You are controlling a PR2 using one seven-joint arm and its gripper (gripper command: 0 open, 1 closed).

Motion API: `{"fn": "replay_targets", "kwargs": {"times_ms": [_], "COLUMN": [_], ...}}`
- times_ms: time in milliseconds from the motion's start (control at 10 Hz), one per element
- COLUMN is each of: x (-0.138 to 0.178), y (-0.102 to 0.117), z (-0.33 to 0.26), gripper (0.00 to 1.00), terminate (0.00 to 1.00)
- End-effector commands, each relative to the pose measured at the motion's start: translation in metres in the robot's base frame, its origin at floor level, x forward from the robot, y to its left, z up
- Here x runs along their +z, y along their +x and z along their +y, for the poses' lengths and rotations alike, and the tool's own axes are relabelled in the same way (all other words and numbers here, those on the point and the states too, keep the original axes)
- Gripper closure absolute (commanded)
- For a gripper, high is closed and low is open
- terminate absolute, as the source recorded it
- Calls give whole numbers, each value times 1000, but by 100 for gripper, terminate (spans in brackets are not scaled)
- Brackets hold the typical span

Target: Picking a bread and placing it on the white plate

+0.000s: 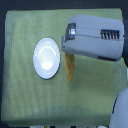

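Beside white plate (46, 58), bread (70, 69) not yet placed, lying on green cloth (25, 100); gripper (68, 54) above it, jaws hidden, perhaps gripping; cannot tell.

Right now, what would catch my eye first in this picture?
The big grey arm reaching in from the exterior view's right, over the upper part of the green cloth. Next the white plate, bright at the cloth's middle. Just right of it, the bread pokes out from under the arm, whose fingers are hidden.
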Motion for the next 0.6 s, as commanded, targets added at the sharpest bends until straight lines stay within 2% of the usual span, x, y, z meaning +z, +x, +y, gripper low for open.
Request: {"fn": "replay_targets", "kwargs": {"times_ms": [0, 100, 300, 500], "x": [1, -3, -3, -5], "y": [18, 29, 32, 32], "z": [66, 94, 142, 165], "gripper": [100, 100, 100, 100], "terminate": [0, 0, 0, 0]}}
